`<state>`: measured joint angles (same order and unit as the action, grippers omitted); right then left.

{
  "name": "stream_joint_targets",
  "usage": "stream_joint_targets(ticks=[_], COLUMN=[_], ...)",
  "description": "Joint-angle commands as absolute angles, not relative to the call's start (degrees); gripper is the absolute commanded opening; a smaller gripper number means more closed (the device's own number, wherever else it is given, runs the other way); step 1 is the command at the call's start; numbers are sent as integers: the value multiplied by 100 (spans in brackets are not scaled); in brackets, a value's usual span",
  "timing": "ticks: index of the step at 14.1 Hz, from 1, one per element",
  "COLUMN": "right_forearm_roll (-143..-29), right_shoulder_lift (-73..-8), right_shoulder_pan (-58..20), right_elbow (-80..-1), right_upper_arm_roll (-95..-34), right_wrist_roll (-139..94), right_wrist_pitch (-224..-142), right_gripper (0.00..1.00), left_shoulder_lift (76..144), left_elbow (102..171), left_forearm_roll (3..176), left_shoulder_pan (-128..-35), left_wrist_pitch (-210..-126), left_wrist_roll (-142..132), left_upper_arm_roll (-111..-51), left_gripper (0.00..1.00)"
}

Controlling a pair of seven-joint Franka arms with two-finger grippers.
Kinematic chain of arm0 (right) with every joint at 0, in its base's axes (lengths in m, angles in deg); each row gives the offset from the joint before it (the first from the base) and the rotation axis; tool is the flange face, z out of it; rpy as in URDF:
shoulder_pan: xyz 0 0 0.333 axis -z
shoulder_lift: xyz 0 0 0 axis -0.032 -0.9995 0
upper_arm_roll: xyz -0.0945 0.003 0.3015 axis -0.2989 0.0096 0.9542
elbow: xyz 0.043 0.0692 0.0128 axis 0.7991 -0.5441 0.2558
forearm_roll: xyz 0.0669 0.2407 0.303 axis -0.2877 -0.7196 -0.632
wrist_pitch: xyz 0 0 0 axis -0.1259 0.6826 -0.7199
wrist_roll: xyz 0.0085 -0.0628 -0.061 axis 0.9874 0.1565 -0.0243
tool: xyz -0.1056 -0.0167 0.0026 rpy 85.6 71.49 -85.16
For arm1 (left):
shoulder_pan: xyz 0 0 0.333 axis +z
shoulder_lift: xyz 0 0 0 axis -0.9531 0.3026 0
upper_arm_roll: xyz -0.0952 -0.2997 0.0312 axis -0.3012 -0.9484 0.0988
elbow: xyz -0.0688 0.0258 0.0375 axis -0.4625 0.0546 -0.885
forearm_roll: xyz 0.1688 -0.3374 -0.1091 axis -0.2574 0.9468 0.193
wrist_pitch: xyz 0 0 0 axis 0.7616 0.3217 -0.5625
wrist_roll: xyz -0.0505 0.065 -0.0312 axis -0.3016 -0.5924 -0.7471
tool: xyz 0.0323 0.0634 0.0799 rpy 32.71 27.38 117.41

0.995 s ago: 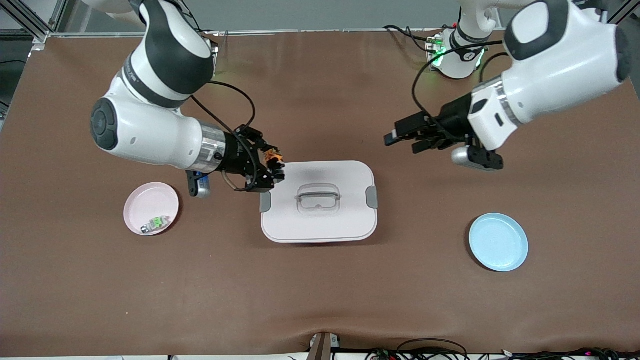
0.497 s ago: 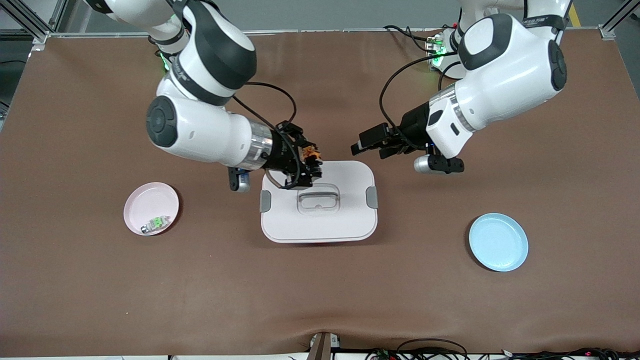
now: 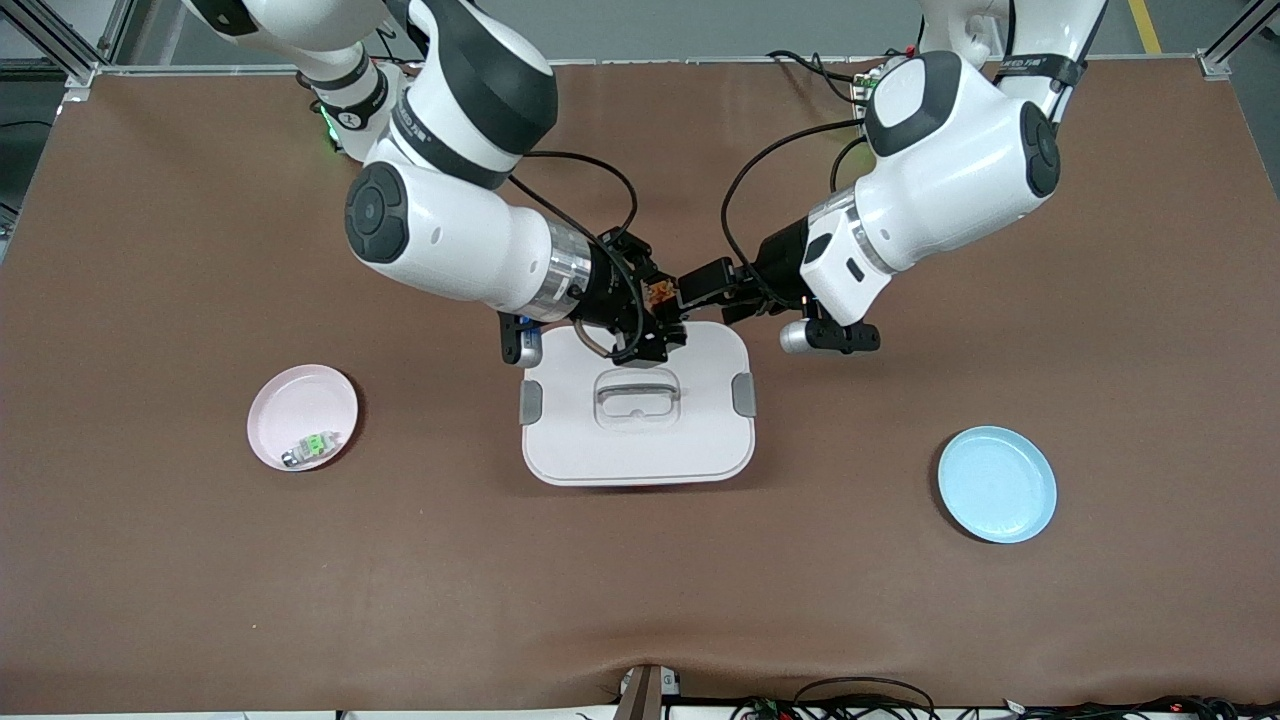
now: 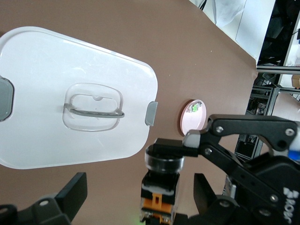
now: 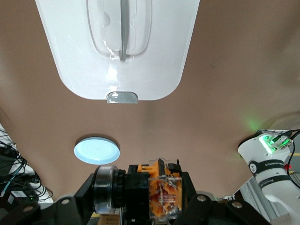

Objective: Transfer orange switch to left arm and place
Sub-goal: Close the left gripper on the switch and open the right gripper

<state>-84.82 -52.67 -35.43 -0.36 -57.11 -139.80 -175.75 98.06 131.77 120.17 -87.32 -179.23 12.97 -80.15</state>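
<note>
Switch (image 3: 659, 292) sits clamped in the right gripper (image 3: 662, 318), up in the air over the edge of the box (image 3: 636, 440) that lies nearest the arms' bases. In the right wrist view it is pinched lengthwise between the fingers, with the round black end against one and the orange body against the other. The left gripper (image 3: 705, 290) has its jaws spread wide and meets it head-on; in the left wrist view the switch (image 4: 161, 180) is between the two open fingers (image 4: 75, 194), neither of them touching it (a gap shows on each side). Box rests shut on the table (image 3: 640, 600), between a pink plate (image 3: 290, 400) holding a green switch (image 3: 315, 445) and a blue plate (image 3: 997, 484)
</note>
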Motion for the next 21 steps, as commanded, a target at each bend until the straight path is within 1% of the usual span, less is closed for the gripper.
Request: stream_joint_targets(ticks=[1, 8, 9, 11, 12, 15, 16, 18, 21], right_forearm_roll=[-8564, -8564, -8564, -8564, -8564, -8564, -8564, -8564, -8564], right_shoulder_lift=[-5396, -5511, -5520, -5598, -5607, -5616, -5616, -5616, -5616], right_shoulder_pan=[-3576, -3629, -3629, -3629, -3620, -3611, -3602, -3602, -3593], right_elbow=[241, 329, 329, 338, 356, 373, 373, 373, 373], right_upper_arm_roll=[-5676, -5668, -5650, -5597, -5589, -5580, -5580, -5580, -5580], right_wrist_roll=[-14194, -14194, -14186, -14194, -14186, -14186, -14186, -14186, -14186], right_wrist_pitch=[-17753, -18017, -18096, -18246, -18281, -18290, -18290, -18299, -18299], right_gripper=[0, 0, 0, 0, 0, 0, 0, 0, 0], left_shoulder_lift=[9980, 9980, 9980, 9980, 9980, 9980, 9980, 9980, 9971], left_elbow=[12972, 12972, 12972, 12972, 12972, 12963, 12963, 12963, 12955], left_forearm_roll=[12104, 12104, 12113, 12113, 12113, 12113, 12113, 12113, 12104], left_shoulder_pan=[-8829, -8847, -8847, -8847, -8847, -8847, -8847, -8838, -8838], left_wrist_pitch=[-17955, -17964, -17964, -17955, -17963, -17955, -17963, -17964, -17964], left_wrist_roll=[1328, 1494, 1547, 1600, 1609, 1899, 1934, 1952, 2118], left_upper_arm_roll=[-8019, -8010, -8019, -8019, -8019, -8019, -8019, -8019, -8019], left_gripper=[100, 100, 97, 62, 46, 15, 7, 1, 0])
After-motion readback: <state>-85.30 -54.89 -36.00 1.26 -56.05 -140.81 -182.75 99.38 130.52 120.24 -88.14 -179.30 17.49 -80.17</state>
